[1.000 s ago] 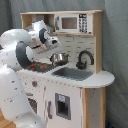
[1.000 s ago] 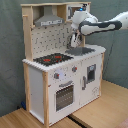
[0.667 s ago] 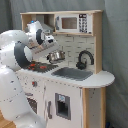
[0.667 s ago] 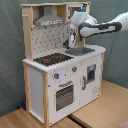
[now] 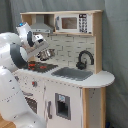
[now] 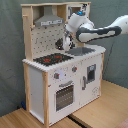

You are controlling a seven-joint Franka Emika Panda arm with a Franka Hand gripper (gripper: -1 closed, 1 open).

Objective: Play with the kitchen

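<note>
A: Grey cloth hangs behind everything, and the floor (image 6: 107,102) in the second exterior view is pale wood. The kitchen (image 5: 70,75) stands on that floor, tall, white and light wood, filling the middle of both exterior views.

B: Where is the arm?

A: It reaches in from the second exterior view's right, elbow high, wrist bent down beside the hood (image 6: 50,21). The gripper (image 6: 65,44) hangs above the back of the stovetop (image 6: 54,59), close to the tiled back wall. In the first exterior view the same gripper (image 5: 45,54) sits over the burners, with the sink (image 5: 72,73) and faucet (image 5: 84,59) off to the first exterior view's right.

B: Is it holding anything?

A: Something rounded and metallic, perhaps a small pot, shows at the jaws in the first exterior view. The jaws pinch it.

B: So what is the step, do you think?

A: My guess is working at the stove, setting something onto a burner or lifting it off. To do that well, I would keep the wrist vertical, lower slowly and straight, and stay clear of the back wall and the hood's lower edge. The space under there is tight, so a sideways swing could knock the kitchen.

B: And the burner?

A: Centre over a red ring before letting go, so the thing sits flat.
</note>
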